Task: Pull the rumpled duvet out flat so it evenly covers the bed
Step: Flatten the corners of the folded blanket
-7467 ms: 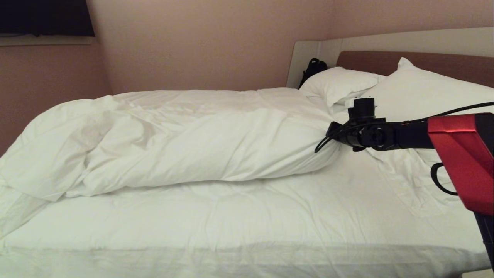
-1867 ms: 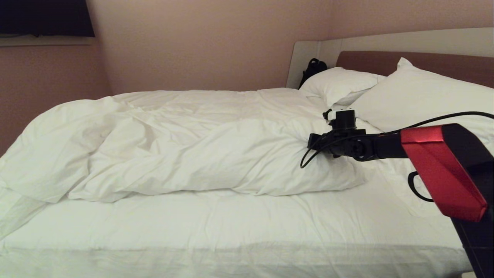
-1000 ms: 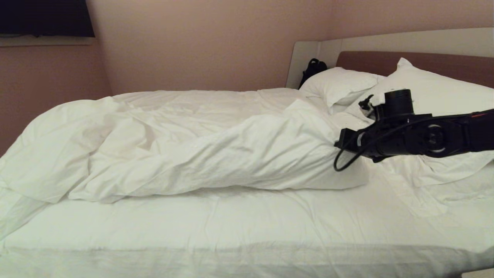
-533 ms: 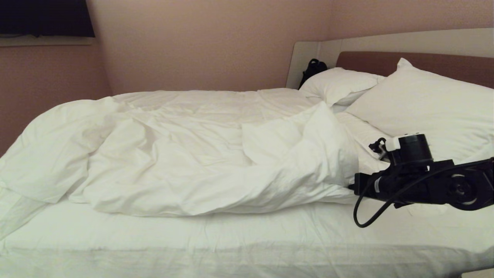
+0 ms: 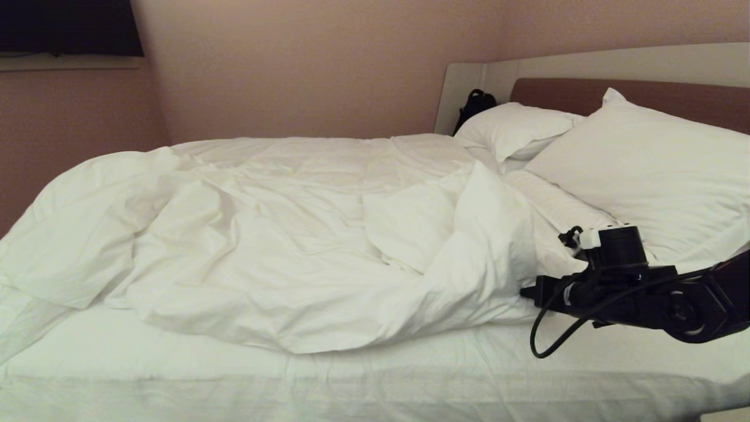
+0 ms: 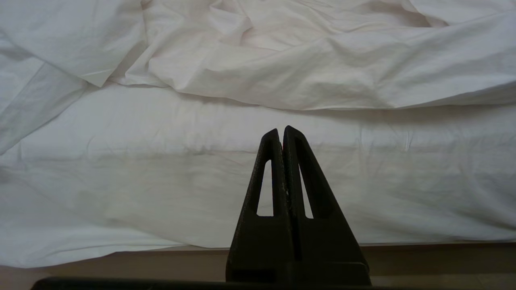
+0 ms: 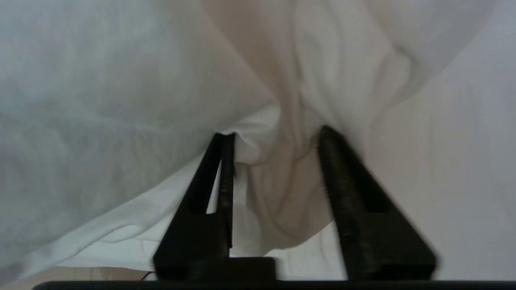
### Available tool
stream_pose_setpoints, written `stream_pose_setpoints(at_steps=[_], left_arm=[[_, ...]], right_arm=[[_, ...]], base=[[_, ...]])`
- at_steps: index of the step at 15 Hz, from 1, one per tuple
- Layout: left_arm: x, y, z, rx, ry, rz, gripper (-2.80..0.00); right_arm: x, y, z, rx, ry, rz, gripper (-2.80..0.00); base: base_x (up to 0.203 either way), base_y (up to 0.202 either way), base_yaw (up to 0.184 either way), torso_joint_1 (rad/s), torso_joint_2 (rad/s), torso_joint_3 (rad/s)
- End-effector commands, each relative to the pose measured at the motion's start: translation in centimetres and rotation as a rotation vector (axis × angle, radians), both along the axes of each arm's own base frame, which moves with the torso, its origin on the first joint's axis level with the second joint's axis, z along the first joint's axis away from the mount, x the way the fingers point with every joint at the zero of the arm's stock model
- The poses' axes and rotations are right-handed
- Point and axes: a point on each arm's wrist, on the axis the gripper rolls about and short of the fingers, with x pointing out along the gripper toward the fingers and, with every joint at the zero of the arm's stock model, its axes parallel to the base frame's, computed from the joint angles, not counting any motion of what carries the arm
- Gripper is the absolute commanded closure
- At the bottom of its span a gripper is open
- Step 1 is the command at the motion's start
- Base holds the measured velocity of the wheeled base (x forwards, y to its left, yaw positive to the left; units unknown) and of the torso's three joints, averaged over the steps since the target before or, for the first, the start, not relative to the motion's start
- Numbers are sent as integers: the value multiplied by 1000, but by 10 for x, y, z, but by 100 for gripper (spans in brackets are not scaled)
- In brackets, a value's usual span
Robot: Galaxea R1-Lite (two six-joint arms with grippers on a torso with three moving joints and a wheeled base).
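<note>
The right gripper [image 7: 274, 161], low over the near side of the bed [image 5: 363, 375] by the pillows, has its fingers spread with a fold of the one duvet [image 5: 263, 234] loose between them, so I judge a pull just let go. The duvet lies rumpled over most of the bed, so next comes a fresh grasp on its near edge and a drag toward the bed's near side (the left gripper [image 6: 282, 133], pressed together, hangs idle before that side). Two pillows [image 5: 638, 164] sit at the headboard.
</note>
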Motion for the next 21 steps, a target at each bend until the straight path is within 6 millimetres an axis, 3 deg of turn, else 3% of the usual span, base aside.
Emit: stream_pose_setpoints(at_steps=[1,4,9,10,13,15,21], left_arm=[[0,0,0,0,1,0,0],[0,0,0,0,-1,0,0],[0,0,0,-1,-1,0,0],[0,0,0,-1,1,0,0],[0,0,0,-1,1,0,0],[0,0,0,-1,1,0,0],[0,0,0,0,1,0,0]], right_arm=[[-3,-1,0,7,-16,1,-280],[-18,-3,27,22,-100,3,-280],[-71,-8,108,59,-351,16,-280],[-81,-9,126,67,-393,21,0],[-81,-3,171,87,-469,53,0],[-66,9,189,94,-468,81,0],[16,59,194,39,-374,49,0]], base=[[0,0,0,0,0,0],[0,0,0,0,0,0],[0,0,0,0,0,0],[0,0,0,0,0,0],[0,0,0,0,0,0],[0,0,0,0,0,0],[0,0,0,0,0,0]])
